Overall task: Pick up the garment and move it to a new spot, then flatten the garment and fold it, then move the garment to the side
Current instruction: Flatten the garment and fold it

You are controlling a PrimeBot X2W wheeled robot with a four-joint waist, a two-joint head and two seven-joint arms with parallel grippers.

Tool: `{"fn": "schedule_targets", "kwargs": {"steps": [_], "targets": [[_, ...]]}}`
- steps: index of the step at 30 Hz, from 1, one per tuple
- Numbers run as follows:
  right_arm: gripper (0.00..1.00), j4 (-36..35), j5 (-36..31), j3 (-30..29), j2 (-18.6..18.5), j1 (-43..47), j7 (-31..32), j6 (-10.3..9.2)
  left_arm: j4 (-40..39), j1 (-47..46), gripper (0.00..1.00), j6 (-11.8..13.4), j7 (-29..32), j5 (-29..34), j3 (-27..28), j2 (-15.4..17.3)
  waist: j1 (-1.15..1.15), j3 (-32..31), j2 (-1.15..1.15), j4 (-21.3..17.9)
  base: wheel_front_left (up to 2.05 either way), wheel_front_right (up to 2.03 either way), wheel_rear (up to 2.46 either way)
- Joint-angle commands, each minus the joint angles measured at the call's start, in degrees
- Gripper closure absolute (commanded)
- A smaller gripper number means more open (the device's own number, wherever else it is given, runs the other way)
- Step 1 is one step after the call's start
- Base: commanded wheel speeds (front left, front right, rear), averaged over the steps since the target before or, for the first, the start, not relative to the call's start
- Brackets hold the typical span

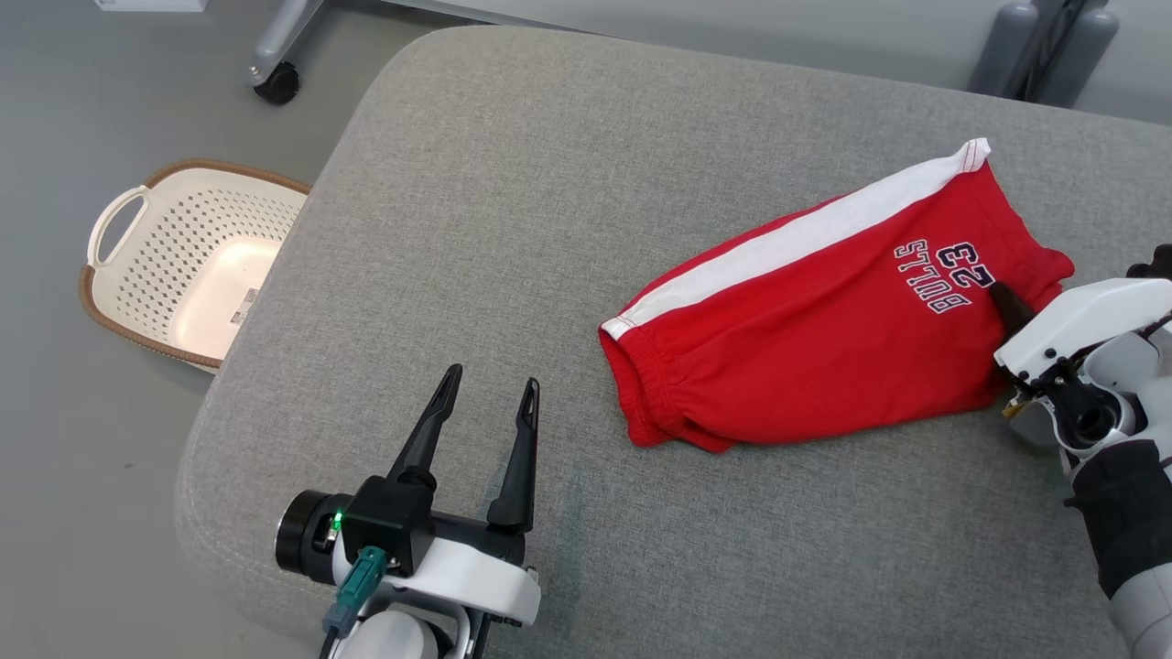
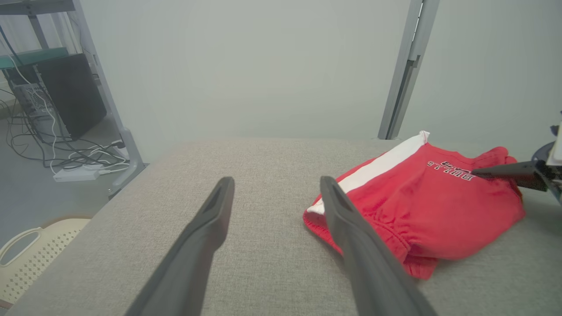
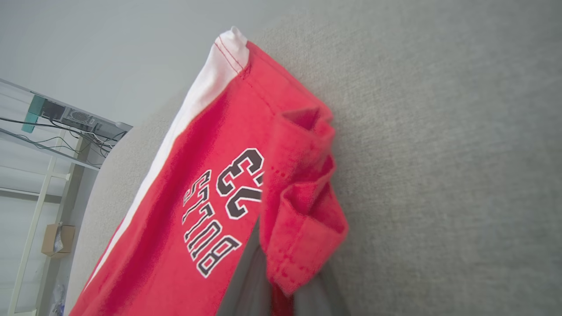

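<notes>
The garment (image 1: 806,348) is a pair of red shorts with a white side stripe and a "BULLS 23" print. It lies folded on the right half of the grey cushion (image 1: 549,183). My right gripper (image 1: 1005,300) reaches in from the right edge, shut on a bunched fold of the hem beside the print. The right wrist view shows the red cloth (image 3: 210,153) pinched between the right gripper's (image 3: 285,263) fingers. My left gripper (image 1: 490,380) stands open over bare cushion, left of the waistband. In its own view the left gripper (image 2: 276,182) is empty, with the garment (image 2: 421,206) ahead to the right.
A cream perforated basket (image 1: 183,261) sits on the floor left of the cushion, also seen as the basket (image 2: 26,254) at lower left. A wheeled frame leg (image 1: 275,82) stands at the back left, grey cylinders (image 1: 1044,46) at the back right. A rack with cables (image 2: 44,109) stands beyond.
</notes>
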Motion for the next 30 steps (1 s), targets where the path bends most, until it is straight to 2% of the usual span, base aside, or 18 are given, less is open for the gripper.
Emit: {"fn": "schedule_targets", "kwargs": {"steps": [1,10,25,30], "targets": [[1.0,0.3,0.4,0.4,0.1,0.7,-0.8,0.0,0.2,-0.2,0.0,0.1,-0.2,-0.3,0.1,0.2,0.0,-0.6,0.0,-0.4,0.0,0.0,0.0],[1.0,0.9,2.7,-0.5,0.6,4.1,-5.6,-0.01,0.7,0.8,0.0,-0.1,-0.2,0.0,0.5,0.2,0.0,-2.9,0.0,-3.3,0.0,0.0,0.0],[1.0,7.0,6.3,-7.7,2.2,13.6,-18.0,-0.1,1.4,2.5,0.0,-0.7,-0.2,0.7,2.0,0.2,0.0,-5.7,0.0,-7.0,0.0,0.0,0.0],[1.0,8.7,7.1,-9.5,1.8,16.5,-19.8,-0.23,1.4,3.7,0.0,-1.1,-0.2,1.2,2.6,0.2,0.0,-6.6,0.0,-7.6,0.0,0.0,0.0]]}}
